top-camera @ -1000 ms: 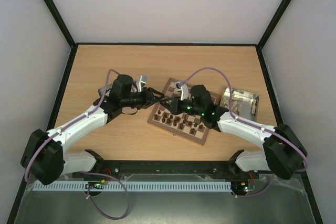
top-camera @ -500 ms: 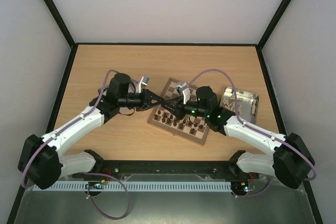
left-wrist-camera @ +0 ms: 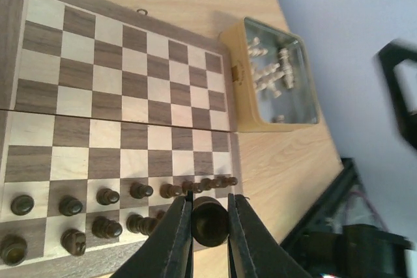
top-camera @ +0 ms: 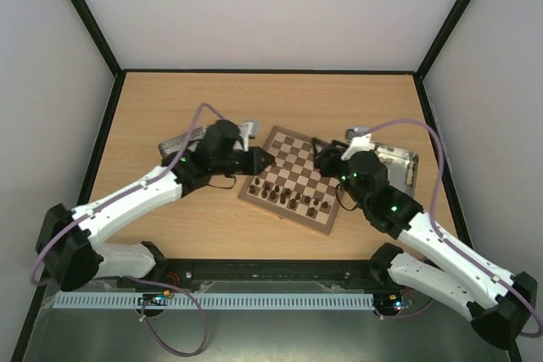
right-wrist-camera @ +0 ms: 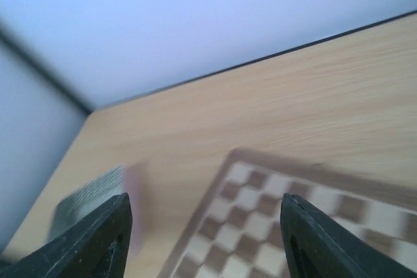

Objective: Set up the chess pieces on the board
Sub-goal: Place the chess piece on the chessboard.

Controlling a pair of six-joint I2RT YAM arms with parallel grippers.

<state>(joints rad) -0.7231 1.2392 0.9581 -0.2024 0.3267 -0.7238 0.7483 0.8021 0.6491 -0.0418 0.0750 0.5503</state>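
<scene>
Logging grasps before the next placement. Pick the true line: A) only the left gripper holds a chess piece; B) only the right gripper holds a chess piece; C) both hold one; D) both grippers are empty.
A: the left gripper pinches a dark chess piece between its fingers, while the right gripper stands open with nothing in it.

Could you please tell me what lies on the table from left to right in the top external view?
Grey tray → board → tray of pale pieces.
</scene>
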